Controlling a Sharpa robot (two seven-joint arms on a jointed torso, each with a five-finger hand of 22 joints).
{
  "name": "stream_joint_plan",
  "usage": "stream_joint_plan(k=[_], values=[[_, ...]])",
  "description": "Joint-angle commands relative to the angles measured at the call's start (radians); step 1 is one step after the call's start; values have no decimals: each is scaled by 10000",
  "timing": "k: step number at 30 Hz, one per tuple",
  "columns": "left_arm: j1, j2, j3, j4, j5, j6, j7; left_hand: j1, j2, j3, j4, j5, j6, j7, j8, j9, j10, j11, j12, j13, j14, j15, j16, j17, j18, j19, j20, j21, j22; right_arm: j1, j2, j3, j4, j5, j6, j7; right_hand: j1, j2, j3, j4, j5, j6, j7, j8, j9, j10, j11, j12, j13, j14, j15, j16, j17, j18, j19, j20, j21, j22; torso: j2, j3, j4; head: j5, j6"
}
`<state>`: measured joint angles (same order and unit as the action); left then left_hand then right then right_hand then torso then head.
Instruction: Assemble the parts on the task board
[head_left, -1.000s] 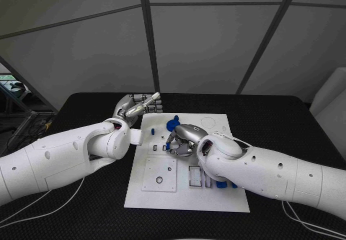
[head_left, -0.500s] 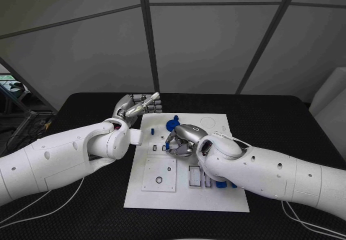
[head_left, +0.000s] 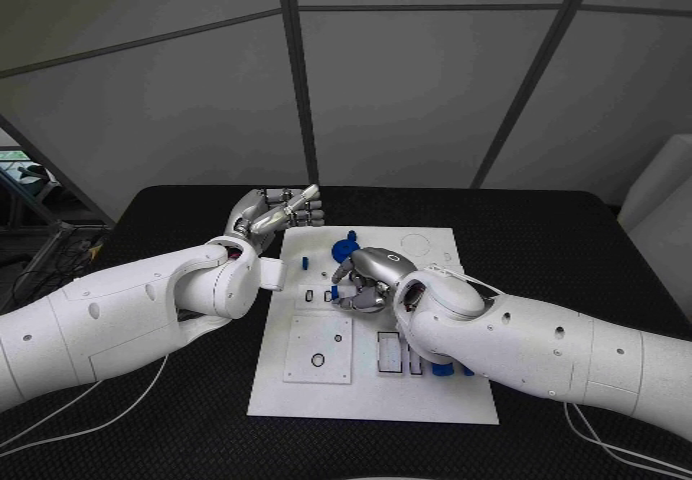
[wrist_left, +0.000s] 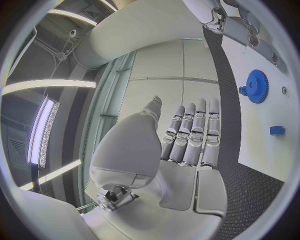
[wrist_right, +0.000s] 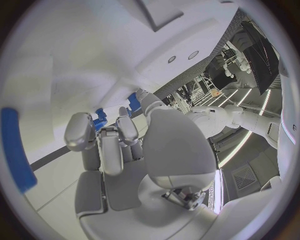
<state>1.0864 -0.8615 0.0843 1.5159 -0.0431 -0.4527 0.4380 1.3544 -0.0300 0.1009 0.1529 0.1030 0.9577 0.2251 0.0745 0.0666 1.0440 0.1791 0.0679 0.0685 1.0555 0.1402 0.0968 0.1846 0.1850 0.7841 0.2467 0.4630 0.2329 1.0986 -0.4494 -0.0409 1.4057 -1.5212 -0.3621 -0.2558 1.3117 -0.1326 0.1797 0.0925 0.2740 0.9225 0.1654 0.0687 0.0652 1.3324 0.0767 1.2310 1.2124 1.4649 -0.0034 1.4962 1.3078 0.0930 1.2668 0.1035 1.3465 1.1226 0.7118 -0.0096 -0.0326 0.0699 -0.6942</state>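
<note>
The white task board (head_left: 368, 390) lies in the middle of the table. My right hand (head_left: 369, 281) hovers low over the board's middle with its fingers curled down, pinching a small blue part (head_left: 335, 293) at a slot. Just beyond it stands a blue gear (head_left: 346, 247), and its teeth peek past the fingers (wrist_right: 99, 120) in the right wrist view. A small blue peg (head_left: 306, 263) stands to the gear's left. My left hand (head_left: 277, 211) is held flat at the board's far left corner, fingers straight and holding nothing. The left wrist view shows the gear (wrist_left: 255, 86) and peg (wrist_left: 277, 130).
Several empty slots and a raised white plate (head_left: 320, 350) take up the board's near half. More blue parts (head_left: 441, 369) lie by my right forearm. A long blue bar (wrist_right: 15, 150) shows at the rim of the right wrist view. Black table surrounds the board.
</note>
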Motion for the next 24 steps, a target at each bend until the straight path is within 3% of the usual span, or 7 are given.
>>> stream_joint_plan(k=[1, 7, 11, 15, 19, 22, 24], values=[[21, 10, 8, 16, -13, 80, 33, 1, 108, 34, -34, -32, -23, 42, -34, -3, -79, 6, -24, -9, -61, -4, -63, 17, -52, -60, 15, 47, 11, 11, -30, 1, 50, 202, -603, 241, -46, -73, -73, 12, 46, -87, 8, 13, 12, -76, 6, -37, -27, 654, 60, -55, 786, 23, 22, 78, -76, -23, -5, 2, -3, -4, -6], [19, -13, 8, -15, -91, -38, -109, -2, 115, 34, -46, -38, -28, 42, -38, -3, -85, 7, -23, -8, -52, -6, -74, 30, -48, -67, 17, 61, 18, -6, -208, 4, 230, 968, -1830, 1431, 121, -59, -125, 12, 133, -332, 54, 14, 2, -39, 42, 65, 46, 656, 87, -49, 809, 34, -9, 103, -105, -68, -21, 2, -5, -3, 17], [19, -44, 8, -98, -470, -73, -525, -131, 6, -76, -77, -44, 61, -11, -8, 7, 67, -66, 35, 24, 390, -126, 109, 195, -8, 226, -62, 318, 127, -9, -495, 8, 521, 1566, -2312, 2296, 194, -126, -320, 83, 138, -643, 122, 28, 2, -75, 113, 82, 21, 667, 147, -25, 864, 35, -15, 151, -113, -77, -31, 13, -4, 8, 26], [18, -87, 9, -201, -1162, 225, -1400, -343, -58, -247, -67, -45, 470, -227, 185, 63, 778, -361, 283, 227, 1494, -501, 745, 683, 0, 1152, -431, 1005, 436, 17, -1035, 18, 1056, 2235, -2274, 3186, 265, -144, -469, 133, 148, -823, 164, 39, 3, -103, 146, 88, 2, 667, 180, -20, 873, 63, -119, 184, -194, -215, -69, -6, -8, -4, 80], [19, -156, 12, -282, -2288, 721, -2460, -503, -47, -381, 13, -59, 914, -522, 410, 161, 1736, -739, 761, 600, 2930, -961, 1797, 1450, 10, 2015, -843, 1775, 829, 189, -1747, 37, 1687, 3317, -2124, 4372, 625, 43, -399, -7, 300, -682, 127, 233, 55, -184, 113, 22, -98, 571, 164, -195, 507, 124, -313, 194, -355, -480, -156, -14, -16, 16, 66], [29, -178, 13, -334, -3126, 835, -3010, -481, -46, -405, 18, -57, 1046, -688, 501, 220, 2182, -963, 1110, 913, 3534, -1218, 2471, 2091, -1, 2579, -1136, 2398, 1174, 304, -2318, 151, 2130, 4148, -2011, 4920, 701, 119, -396, -60, 366, -449, 70, 411, 94, -132, 66, 66, -77, 516, 126, -310, 301, 148, -382, 172, -428, -587, -231, -17, 7, 15, 72], [36, -182, 14, -359, -3690, 999, -3460, -496, -87, -448, 26, -56, 1151, -854, 686, 312, 2652, -1136, 1699, 1356, 3537, -1378, 2747, 2495, -10, 3096, -1330, 3026, 1534, 378, -2738, 251, 2422, 4741, -1907, 5160, 673, 123, -440, -66, 385, -297, 27, 520, 110, -189, 28, -24, -184, 435, 92, -479, -14, 205, -571, 146, -598, -870, -284, -3, 0, 45, 64]])
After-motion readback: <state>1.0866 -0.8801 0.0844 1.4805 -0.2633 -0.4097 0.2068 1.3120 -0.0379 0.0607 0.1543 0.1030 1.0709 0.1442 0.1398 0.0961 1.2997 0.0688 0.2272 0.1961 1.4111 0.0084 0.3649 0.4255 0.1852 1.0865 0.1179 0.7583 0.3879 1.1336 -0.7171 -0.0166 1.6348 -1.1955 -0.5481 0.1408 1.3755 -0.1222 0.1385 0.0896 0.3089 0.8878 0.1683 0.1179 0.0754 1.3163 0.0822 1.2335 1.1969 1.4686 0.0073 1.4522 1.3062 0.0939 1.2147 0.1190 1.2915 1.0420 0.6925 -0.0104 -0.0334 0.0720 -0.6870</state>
